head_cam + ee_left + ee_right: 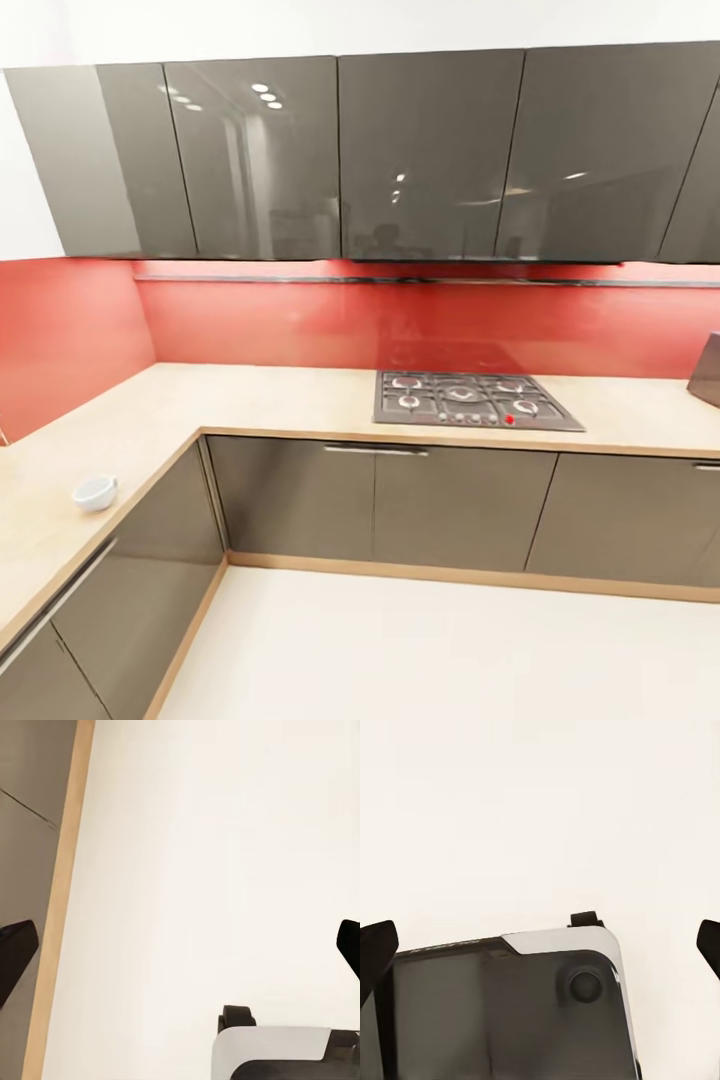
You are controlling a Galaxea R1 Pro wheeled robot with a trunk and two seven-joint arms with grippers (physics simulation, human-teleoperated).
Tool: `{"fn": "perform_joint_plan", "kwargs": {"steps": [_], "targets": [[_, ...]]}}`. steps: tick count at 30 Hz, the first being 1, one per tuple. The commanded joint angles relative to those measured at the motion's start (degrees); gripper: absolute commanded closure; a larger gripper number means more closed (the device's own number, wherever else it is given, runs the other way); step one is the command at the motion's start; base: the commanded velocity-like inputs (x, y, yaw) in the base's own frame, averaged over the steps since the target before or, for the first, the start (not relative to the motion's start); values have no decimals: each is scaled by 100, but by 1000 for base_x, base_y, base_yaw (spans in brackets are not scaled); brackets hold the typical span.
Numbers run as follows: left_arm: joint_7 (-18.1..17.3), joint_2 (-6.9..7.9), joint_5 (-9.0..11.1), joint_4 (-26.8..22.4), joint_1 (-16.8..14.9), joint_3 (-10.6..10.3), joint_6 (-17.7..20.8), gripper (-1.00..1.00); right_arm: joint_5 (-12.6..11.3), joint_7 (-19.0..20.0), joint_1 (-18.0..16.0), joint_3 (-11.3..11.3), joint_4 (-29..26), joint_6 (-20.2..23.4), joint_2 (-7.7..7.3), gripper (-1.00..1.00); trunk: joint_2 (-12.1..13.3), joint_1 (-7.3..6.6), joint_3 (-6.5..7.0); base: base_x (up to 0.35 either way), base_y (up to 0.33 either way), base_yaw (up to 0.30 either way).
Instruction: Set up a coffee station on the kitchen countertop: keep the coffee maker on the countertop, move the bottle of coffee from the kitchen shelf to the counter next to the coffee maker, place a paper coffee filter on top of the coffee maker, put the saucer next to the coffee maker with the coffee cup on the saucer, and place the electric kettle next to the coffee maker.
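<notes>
Ahead, light tan wood-look L-shaped tabletop (250,400) over dark grey cabinets, red backsplash behind, steel gas hob (470,400) set into far run; small white coffee cup (95,492) standing alone on left run near front edge. Left tool (180,945) spread wide with nothing between dark fingertips (15,952), over pale floor (202,855) beside cabinet plinth. Right tool (540,945) likewise wide and empty, above robot's grey-and-black base (510,1012).
</notes>
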Motion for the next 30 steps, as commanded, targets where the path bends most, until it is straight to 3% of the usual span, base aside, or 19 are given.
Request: {"fn": "perform_joint_plan", "kwargs": {"steps": [1, 18, 30], "targets": [[-19, 2, 58, 7, -3, -43, -20, -100, -64, 29, -2, 38, 6, -18, -1, -100, -3, 5, -2, 338, -14, 0], [-19, 1, 55, 7, -3, -43, -20, -100, -87, 34, -2, 29, 6, -9, -3, -100, -3, 5, -2, 291, -136, 5], [-19, 1, 55, 7, -3, -43, -20, -100, -87, 30, -2, 29, 6, -9, -1, -100, -3, 5, -2, 183, -228, 233]]}}
